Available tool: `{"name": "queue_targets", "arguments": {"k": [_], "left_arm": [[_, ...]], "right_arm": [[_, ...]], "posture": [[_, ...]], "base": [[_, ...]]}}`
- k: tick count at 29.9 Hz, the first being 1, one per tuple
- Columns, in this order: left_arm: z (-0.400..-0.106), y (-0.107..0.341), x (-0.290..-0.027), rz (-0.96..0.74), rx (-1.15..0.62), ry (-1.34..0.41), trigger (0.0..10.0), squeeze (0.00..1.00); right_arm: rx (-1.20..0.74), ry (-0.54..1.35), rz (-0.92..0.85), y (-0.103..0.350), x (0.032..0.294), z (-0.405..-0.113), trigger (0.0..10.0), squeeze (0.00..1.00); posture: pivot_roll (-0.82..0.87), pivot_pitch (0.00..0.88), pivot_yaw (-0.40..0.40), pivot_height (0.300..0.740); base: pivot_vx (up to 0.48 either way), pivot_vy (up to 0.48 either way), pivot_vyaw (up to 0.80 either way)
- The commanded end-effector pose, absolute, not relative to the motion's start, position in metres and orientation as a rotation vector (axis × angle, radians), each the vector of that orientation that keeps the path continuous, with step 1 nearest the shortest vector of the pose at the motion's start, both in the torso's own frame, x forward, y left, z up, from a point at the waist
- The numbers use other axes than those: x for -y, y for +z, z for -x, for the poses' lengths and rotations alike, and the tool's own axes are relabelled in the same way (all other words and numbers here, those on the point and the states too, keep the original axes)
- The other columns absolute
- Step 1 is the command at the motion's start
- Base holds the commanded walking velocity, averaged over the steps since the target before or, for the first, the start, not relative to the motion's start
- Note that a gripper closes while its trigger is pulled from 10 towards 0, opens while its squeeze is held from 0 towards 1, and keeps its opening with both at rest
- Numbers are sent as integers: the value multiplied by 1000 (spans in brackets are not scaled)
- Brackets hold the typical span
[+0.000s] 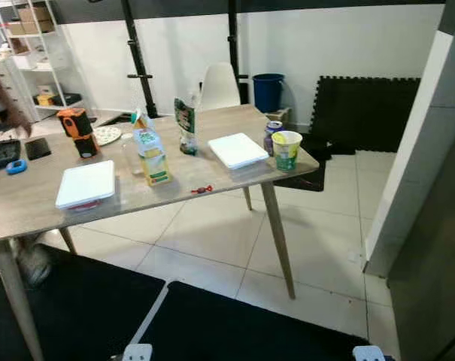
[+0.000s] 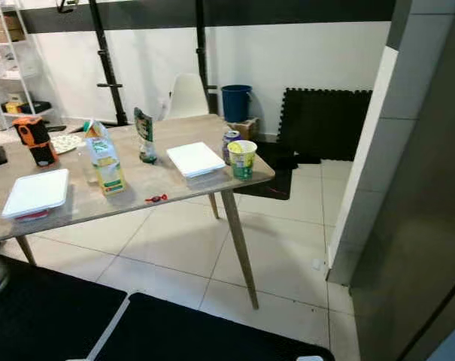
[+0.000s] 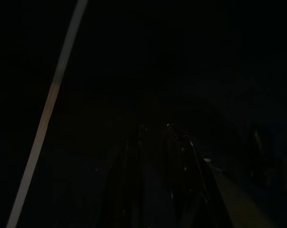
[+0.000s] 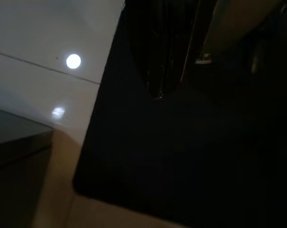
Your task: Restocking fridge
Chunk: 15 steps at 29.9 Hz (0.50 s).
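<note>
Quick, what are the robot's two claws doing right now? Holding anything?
Left gripper: hangs idle in the dark; cannot tell.
Right gripper: shut, holding nothing, hanging over the black mat.

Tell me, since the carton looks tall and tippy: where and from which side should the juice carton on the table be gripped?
Probably grip the juice carton across its flat side walls around mid-height, below the gabled top. It stands upright near the table edge facing the robot, with bare tabletop in front, so coming in level from that near edge looks easiest. The green pouch and white lidded container stand apart from it.
</note>
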<state>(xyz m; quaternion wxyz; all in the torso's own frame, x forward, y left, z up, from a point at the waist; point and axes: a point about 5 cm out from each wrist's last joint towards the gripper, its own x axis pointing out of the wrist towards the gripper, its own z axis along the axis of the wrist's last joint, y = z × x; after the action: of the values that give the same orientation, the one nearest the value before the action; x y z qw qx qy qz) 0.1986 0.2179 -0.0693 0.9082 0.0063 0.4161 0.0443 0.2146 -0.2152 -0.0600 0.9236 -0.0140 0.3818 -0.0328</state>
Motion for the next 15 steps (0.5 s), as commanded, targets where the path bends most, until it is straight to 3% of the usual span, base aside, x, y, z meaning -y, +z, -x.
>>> {"name": "queue_targets", "arguments": {"k": [1,4,15], "left_arm": [[-196,-70,-221,19,-860,136,10000,0],[-199,-68,-223,-29,-860,88,10000,0],[-208,-63,-224,1,-831,109,10000,0]], "right_arm": [[-790,-59,36,-62,213,-211,10000,0],[-756,-111,-30,-60,214,-215,10000,0],[-729,-48,22,-55,209,-224,10000,0]], "posture": [[-48,86,57,740],[-39,85,33,740],[-50,96,52,740]], "base": [[0,0,0],[0,0,0],[0,0,0]]}}
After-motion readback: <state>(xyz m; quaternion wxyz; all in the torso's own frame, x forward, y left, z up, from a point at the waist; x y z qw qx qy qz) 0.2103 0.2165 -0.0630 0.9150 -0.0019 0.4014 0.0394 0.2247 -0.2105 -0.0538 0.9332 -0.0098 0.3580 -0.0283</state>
